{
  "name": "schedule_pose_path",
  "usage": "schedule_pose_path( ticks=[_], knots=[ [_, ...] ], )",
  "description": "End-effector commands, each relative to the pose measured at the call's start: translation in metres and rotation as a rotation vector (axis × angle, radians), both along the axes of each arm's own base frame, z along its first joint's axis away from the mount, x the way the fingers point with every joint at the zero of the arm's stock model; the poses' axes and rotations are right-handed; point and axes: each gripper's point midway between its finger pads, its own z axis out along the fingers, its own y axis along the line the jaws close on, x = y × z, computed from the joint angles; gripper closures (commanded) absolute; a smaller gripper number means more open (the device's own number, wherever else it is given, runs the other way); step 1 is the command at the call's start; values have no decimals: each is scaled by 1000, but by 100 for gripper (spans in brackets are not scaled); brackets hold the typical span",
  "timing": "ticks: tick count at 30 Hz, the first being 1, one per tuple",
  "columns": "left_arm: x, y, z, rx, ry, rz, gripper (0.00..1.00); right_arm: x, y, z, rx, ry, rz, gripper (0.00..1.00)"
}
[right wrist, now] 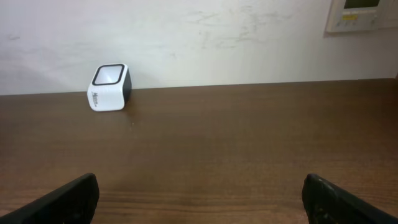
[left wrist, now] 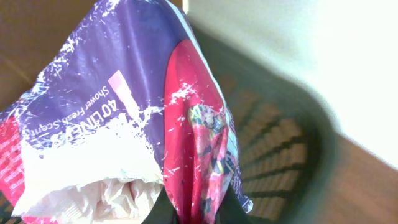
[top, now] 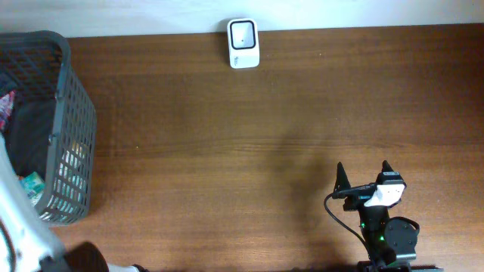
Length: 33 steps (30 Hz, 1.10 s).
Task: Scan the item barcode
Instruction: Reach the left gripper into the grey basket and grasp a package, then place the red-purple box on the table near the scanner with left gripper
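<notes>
In the left wrist view a crinkled purple, red and white packet [left wrist: 118, 118] fills most of the frame. My left gripper [left wrist: 196, 210] is shut on its red lower fold, a dark finger showing on each side. No barcode shows on the packet's visible face. In the overhead view a bit of the packet [top: 6, 106] peeps out inside the grey basket, and the left gripper itself is outside that view. The white scanner [top: 243, 43] stands at the table's far edge and shows again as the scanner [right wrist: 109, 87] in the right wrist view. My right gripper [top: 363, 175] [right wrist: 202, 199] is open and holds nothing.
The grey slatted basket [top: 76, 98] stands at the table's left edge with other items inside; its wall [left wrist: 273, 155] is behind the packet. The white left arm [top: 23, 227] crosses the lower left corner. Brown tabletop [top: 227, 166] lies between basket, scanner and right arm.
</notes>
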Motion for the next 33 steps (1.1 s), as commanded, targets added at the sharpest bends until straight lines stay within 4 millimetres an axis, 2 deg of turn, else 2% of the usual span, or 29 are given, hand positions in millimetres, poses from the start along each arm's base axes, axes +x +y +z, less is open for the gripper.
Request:
schedule_pose_path(
  ticks=[1, 3, 4, 6, 7, 8, 9, 11, 14, 15, 17, 18, 20, 21, 22, 23, 24, 25, 26, 28, 29, 30, 32, 33],
  knots=[
    [-17, -67, 82, -103, -297, -195, 100, 0, 0, -3, -7, 4, -3, 1],
    [-34, -103, 112, -324, -461, -192, 100, 0, 0, -3, -7, 4, -3, 1],
    [-37, -137, 124, -363, -483, -311, 100, 0, 0, -3, -7, 4, -3, 1],
    [-30, -210, 113, -430, -398, -520, 100, 0, 0, -3, -7, 4, -3, 1],
    [-24, -242, 106, -411, -355, -636, 100, 0, 0, -3, -7, 4, -2, 1],
    [-17, -285, 94, -377, -294, -790, 100, 0, 0, -3, -7, 4, -3, 1],
    [-9, -319, 70, -364, -209, -860, 100, 0, 0, -3, -7, 4, -3, 1],
    [5, -359, 25, -334, -63, -883, 100, 0, 0, -3, -7, 4, -2, 1],
    [22, -435, -95, -235, 297, -922, 100, 0, 0, -3, -7, 4, -3, 1],
    [24, -454, -127, -225, 373, -945, 100, 0, 0, -3, -7, 4, -3, 1],
    [26, -484, -183, -213, 494, -977, 100, 0, 0, -3, -7, 4, -3, 1],
    [26, -501, -221, -203, 564, -993, 100, 0, 0, -3, -7, 4, -2, 1],
    [25, -514, -253, -194, 619, -1007, 100, 0, 0, -3, -7, 4, -2, 1],
    [24, -521, -266, -190, 635, -1016, 93, 0, 0, -3, -7, 4, -3, 1],
    [24, -524, -266, -188, 629, -1023, 76, 0, 0, -3, -7, 4, -3, 1],
    [26, -526, -263, -189, 615, -1028, 50, 0, 0, -3, -7, 4, -3, 1],
    [28, -528, -256, -191, 601, -1031, 4, 0, 0, -3, -7, 4, -3, 1],
    [29, -528, -248, -195, 590, -1033, 3, 0, 0, -3, -7, 4, -3, 1],
    [35, -523, -225, -203, 556, -1025, 1, 0, 0, -3, -7, 4, -3, 1],
    [45, -504, -164, -216, 470, -1000, 1, 0, 0, -3, -7, 4, -3, 1],
    [47, -482, -113, -226, 393, -973, 1, 0, 0, -3, -7, 4, -3, 1],
    [46, -462, -77, -232, 337, -946, 1, 0, 0, -3, -7, 4, -3, 1],
    [39, -393, -6, -241, 200, -836, 1, 0, 0, -3, -7, 4, -3, 1],
    [30, -332, 31, -241, 112, -716, 1, 0, 0, -3, -7, 4, -2, 1]
  ],
)
